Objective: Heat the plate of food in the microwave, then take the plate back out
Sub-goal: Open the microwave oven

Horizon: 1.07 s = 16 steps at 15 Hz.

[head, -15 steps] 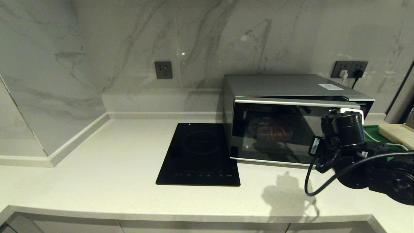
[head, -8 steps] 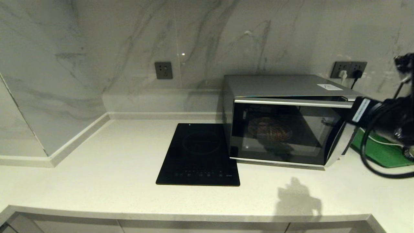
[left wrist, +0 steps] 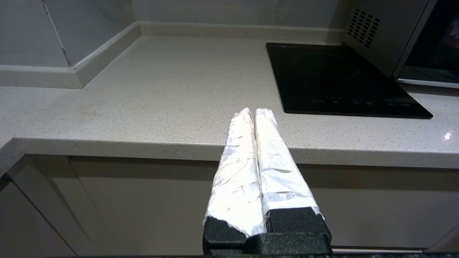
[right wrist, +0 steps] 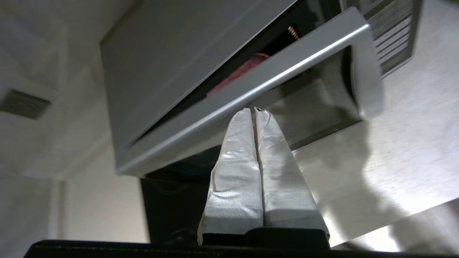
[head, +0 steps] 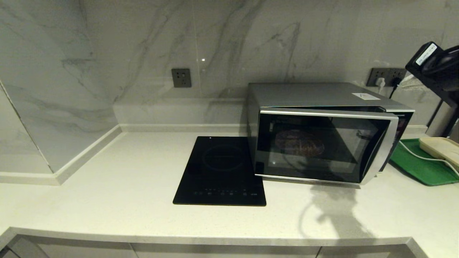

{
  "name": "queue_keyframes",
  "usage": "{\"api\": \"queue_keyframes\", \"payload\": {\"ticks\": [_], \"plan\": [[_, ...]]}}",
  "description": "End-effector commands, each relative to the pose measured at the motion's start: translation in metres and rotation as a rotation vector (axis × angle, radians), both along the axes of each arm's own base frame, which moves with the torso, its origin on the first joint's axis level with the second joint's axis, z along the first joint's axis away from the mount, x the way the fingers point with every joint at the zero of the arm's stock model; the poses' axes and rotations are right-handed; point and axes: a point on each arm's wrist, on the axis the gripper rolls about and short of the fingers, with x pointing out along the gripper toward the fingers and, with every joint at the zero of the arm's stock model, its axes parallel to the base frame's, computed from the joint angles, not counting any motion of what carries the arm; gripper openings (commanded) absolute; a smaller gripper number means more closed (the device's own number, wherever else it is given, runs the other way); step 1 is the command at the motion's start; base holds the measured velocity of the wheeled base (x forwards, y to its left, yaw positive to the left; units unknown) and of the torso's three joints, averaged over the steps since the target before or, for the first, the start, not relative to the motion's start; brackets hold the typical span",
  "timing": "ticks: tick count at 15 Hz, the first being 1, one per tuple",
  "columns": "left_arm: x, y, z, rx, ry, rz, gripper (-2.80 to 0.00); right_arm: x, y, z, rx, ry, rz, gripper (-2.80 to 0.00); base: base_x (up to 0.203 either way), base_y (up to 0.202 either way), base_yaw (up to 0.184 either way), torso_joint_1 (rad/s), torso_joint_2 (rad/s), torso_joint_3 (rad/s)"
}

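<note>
**Microwave door ajar, plate inside, both grippers pressed together**

The pale speckled stone countertop [head: 107, 186] fills the lower half of the head view, backed by a grey-veined marble wall [head: 143, 46] across the top. The large silver-grey microwave with a dark reflective glass door [head: 319, 132] stands right of centre in the frame; its door sits slightly ajar, with a dark gap along the top edge. Behind the glass, in the middle of the cavity, lies the round plate of food [head: 299, 142], dim and reddish-brown through the door. In the right wrist view a sliver of it [right wrist: 238, 73] shows through the gap.

Just left of the microwave, the flat black rectangular induction cooktop [head: 221, 172] lies on the counter. At the right edge of the frame a green rectangular tray [head: 417, 166] rests on the counter beside the microwave, with a cream rectangular tray [head: 441, 148] on it and a white cable crossing it. A dark wall socket [head: 181, 77] sits upper centre-left; a double socket with plugs [head: 388, 76] sits upper right.

The right arm [head: 435, 66] is raised in the upper right corner of the head view. The right gripper [right wrist: 254, 109] has its white-wrapped fingers [right wrist: 236, 172] pressed together, holding nothing, pointing at the door's silver top trim. The left gripper [left wrist: 252, 111] hangs in front of the counter edge, fingers together and empty.
</note>
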Motion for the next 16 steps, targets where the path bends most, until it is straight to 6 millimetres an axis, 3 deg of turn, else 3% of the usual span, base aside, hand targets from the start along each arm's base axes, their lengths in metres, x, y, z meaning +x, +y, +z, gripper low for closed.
{"api": "queue_keyframes", "payload": {"ticks": [1,6,10,16], "plan": [[0.000,0.000,0.000,-0.001,-0.002,0.001,-2.80,0.045,-0.017,-0.018,0.117,0.111,-0.012,-2.80,0.000,0.000,0.000,0.000,0.00,0.000],[0.000,0.000,0.000,-0.001,-0.001,0.001,-2.80,0.064,-0.047,-0.037,0.272,0.174,-0.082,-2.80,0.000,0.000,0.000,0.000,0.00,0.000],[0.000,0.000,0.000,-0.001,-0.001,0.000,-2.80,0.060,-0.054,-0.032,0.309,0.149,-0.042,-2.80,0.000,0.000,0.000,0.000,0.00,0.000],[0.000,0.000,0.000,-0.001,-0.001,0.000,-2.80,0.090,-0.065,-0.047,0.312,0.092,-0.050,-2.80,0.000,0.000,0.000,0.000,0.00,0.000]]}}
